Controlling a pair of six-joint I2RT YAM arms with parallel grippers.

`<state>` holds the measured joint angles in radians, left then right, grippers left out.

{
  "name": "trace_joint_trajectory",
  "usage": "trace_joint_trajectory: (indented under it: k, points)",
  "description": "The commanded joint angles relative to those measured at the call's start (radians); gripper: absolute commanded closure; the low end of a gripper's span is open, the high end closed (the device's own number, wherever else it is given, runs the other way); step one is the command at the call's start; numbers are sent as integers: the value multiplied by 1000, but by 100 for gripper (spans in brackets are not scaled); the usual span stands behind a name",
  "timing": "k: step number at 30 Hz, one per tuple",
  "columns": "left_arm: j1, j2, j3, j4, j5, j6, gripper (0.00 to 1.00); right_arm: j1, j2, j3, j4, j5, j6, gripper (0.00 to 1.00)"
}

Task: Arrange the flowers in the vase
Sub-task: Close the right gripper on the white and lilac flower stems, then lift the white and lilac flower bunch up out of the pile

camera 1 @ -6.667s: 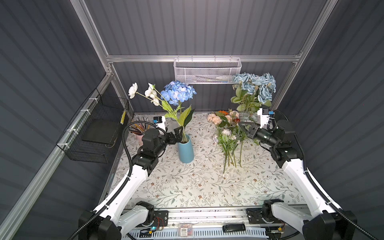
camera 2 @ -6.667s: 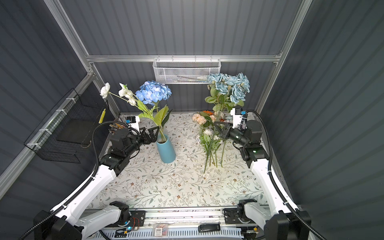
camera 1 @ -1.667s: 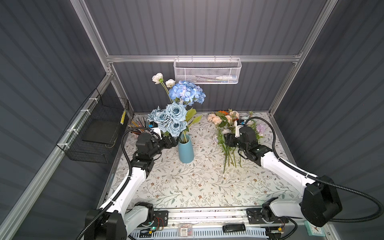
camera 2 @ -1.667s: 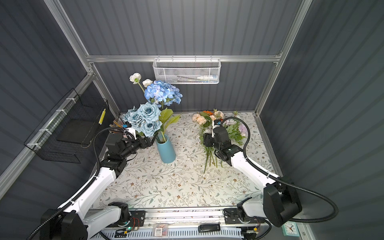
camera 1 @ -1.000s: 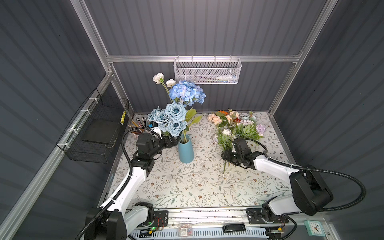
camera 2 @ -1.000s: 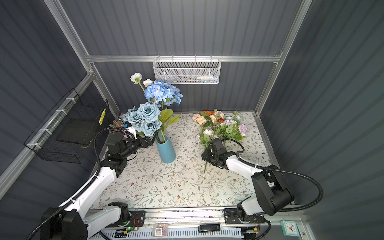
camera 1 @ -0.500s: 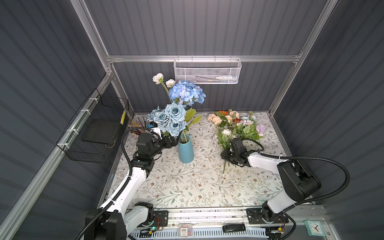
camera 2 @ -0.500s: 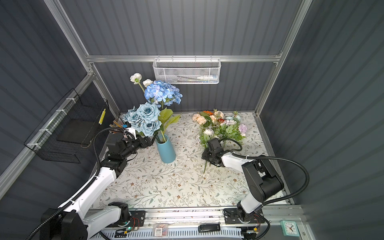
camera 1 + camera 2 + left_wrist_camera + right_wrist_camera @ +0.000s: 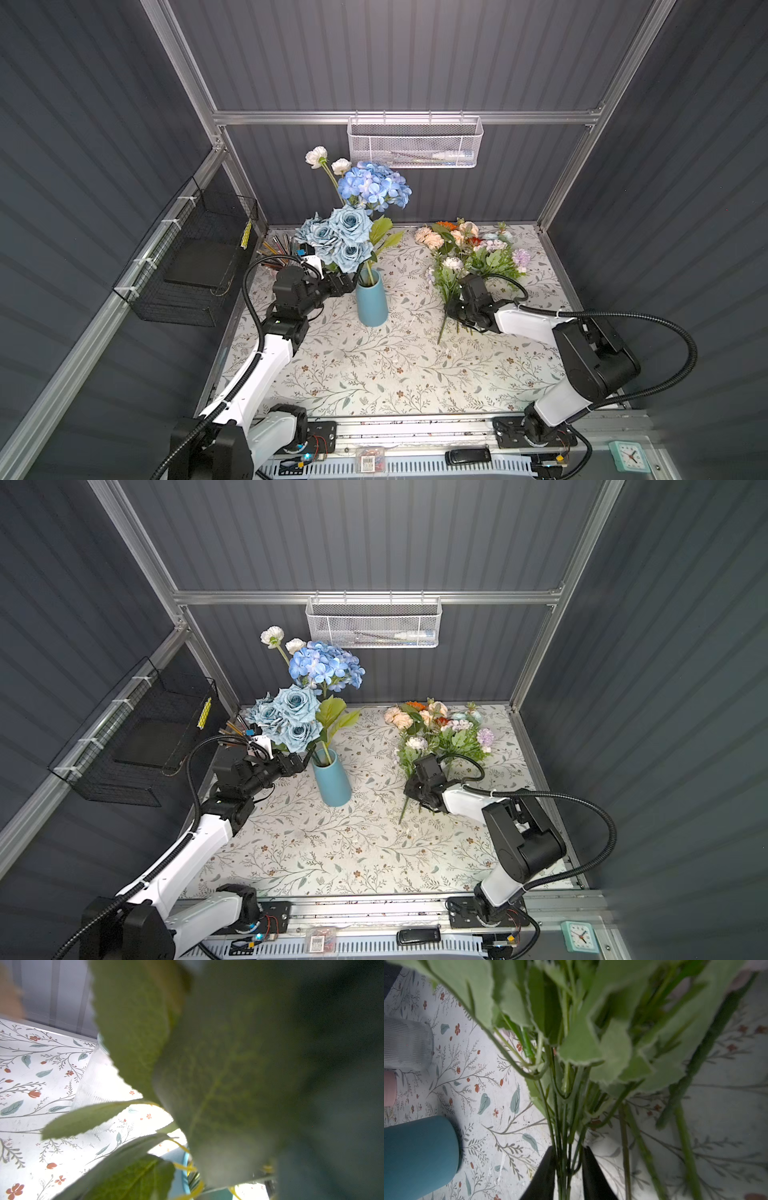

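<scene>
The teal vase [image 9: 372, 301] [image 9: 332, 781] stands left of centre and holds a blue hydrangea [image 9: 374, 185], dusty-blue roses [image 9: 345, 235] and cream blossoms [image 9: 316, 157]. More flowers [image 9: 469, 249] [image 9: 440, 725] lie in a bunch on the table at the back right. My right gripper [image 9: 453, 309] [image 9: 568, 1150] sits low over their lower stems [image 9: 564, 1126]; its two dark fingers press a bundle of them from both sides. My left gripper [image 9: 343, 284] [image 9: 297, 762] stands open beside the vase rim, under the roses. Leaves hide its jaws in the left wrist view.
A white mesh basket [image 9: 415, 143] hangs on the back wall and a black wire basket [image 9: 195, 266] on the left wall. Pencils [image 9: 276, 247] stand at the back left corner. A ribbed clear glass [image 9: 404, 1043] shows beyond the vase in the right wrist view.
The right gripper's jaws are open a little wider, now around the stems, while its arm folded closer over the table. The left arm has turned a little, and the dusty-blue roses are now in the vase.
</scene>
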<state>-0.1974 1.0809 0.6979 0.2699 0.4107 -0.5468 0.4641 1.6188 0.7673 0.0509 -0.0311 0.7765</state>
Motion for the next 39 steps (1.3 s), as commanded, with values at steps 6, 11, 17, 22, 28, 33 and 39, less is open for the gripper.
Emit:
trace_joint_trajectory:
  k: [6, 11, 17, 22, 28, 33, 39]
  points:
    - [-4, -28, -5, -5, -13, 8, 0, -11, 52, 34, 33, -17, 36, 73]
    - [-4, -34, -5, -6, -20, 12, 0, -19, 47, 20, 52, -40, 49, 84]
    - [-4, -29, -3, 0, -19, 15, 0, -29, -11, -8, 66, -61, 31, 100]
    - [-4, -18, 2, 12, -22, 11, 0, -33, -112, -30, 74, -76, -12, 100]
    - [-4, -6, 3, 33, -30, -1, 0, -34, -250, 12, 53, -92, -102, 100]
    - [-4, -4, 2, 43, -40, -7, 0, -33, -363, 64, 62, -73, -179, 100]
    - [-4, 4, 2, 57, -39, -15, 0, -32, -440, 138, 154, -127, -243, 100]
